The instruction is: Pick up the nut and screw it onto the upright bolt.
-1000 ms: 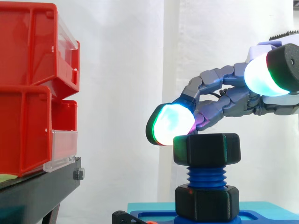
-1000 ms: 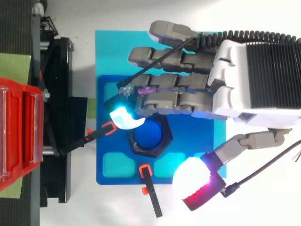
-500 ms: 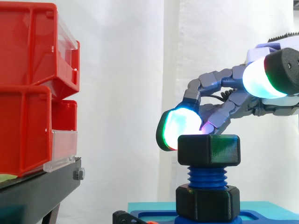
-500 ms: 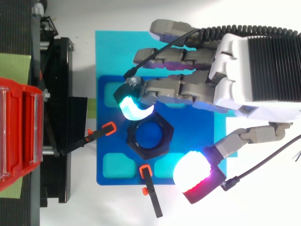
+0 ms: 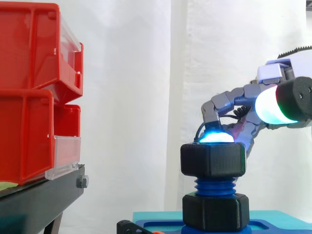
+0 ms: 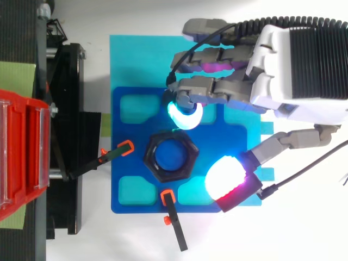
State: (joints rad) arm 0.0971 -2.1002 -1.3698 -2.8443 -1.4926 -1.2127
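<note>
Bins first: two red bins [image 5: 29,92] stacked at the left on the black stand [image 5: 41,200], each with a clear front lip; we cannot tell what lies inside them. Right of the stand we note a dark blue tray [image 6: 122,163] with shallow pale pockets at its corners, resting on a lighter cyan plate [image 6: 136,54]. Two black clamps with orange tips [image 6: 126,147] reach onto the tray's left and lower edges.

Blue bolt [image 5: 214,186] stands upright at the tray's middle. The black nut [image 5: 213,160] sits on its top, level, with bare thread between it and a second black hex piece [image 5: 216,211] at the foot. From above we see the bolt's end inside the nut's ring.

Hand [image 6: 304,65] comes in from the right, above the tray, back upward. Its fingers [image 6: 209,89] lie close side by side, bent so the tips point down; one cyan pad [image 6: 185,116] hangs just beside the nut's far corner, apart from it in the top view. The thumb [image 6: 225,176] is spread wide, near the nut's other side. We see nothing pinched
</note>
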